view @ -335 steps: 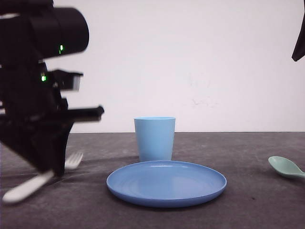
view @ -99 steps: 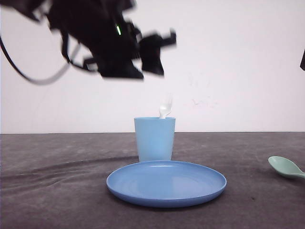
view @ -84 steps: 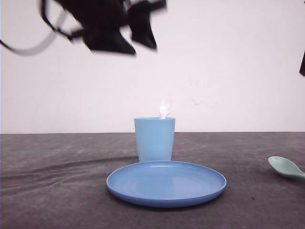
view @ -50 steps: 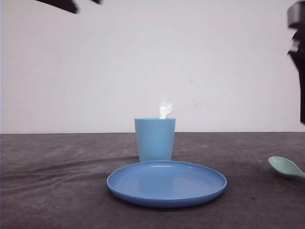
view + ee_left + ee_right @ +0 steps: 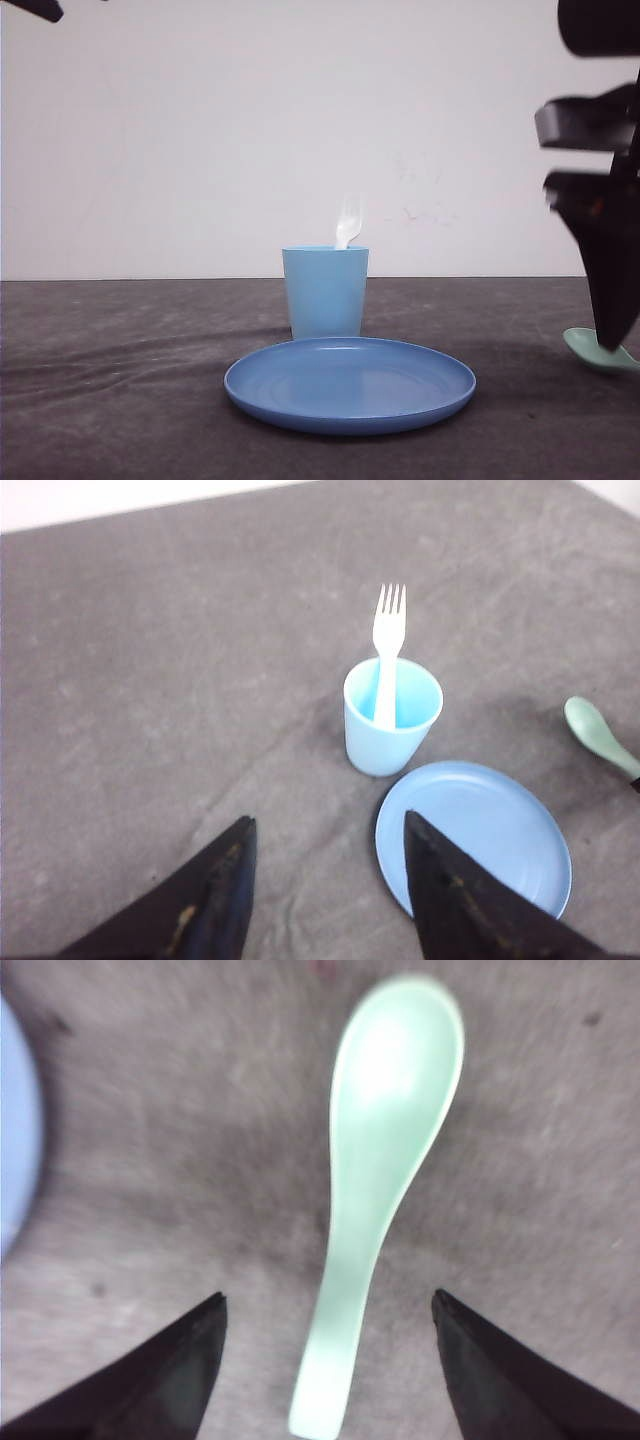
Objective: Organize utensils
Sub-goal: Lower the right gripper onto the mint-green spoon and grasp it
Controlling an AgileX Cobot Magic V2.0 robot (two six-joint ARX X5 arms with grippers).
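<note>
Mint-green spoon [image 5: 375, 1200] lies flat on the grey bench [image 5: 150, 680], handle end between the spread fingers of the right pincer [image 5: 330, 1360], untouched, bowl pointing away. Left pincer [image 5: 325, 890] is spread too, holding nothing; white fork [image 5: 387, 650] stands tines-up in the cup [image 5: 392, 720]

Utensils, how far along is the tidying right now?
About halfway. Done: the white plastic fork stands tines-up inside the light blue plastic cup, behind the round blue plate. In hand: the right gripper hovers open over the mint-green plastic spoon, its fingers either side of the handle, no grip yet. The left gripper is open and empty. Left: picking up the spoon and stowing it, probably in the cup too.
</note>
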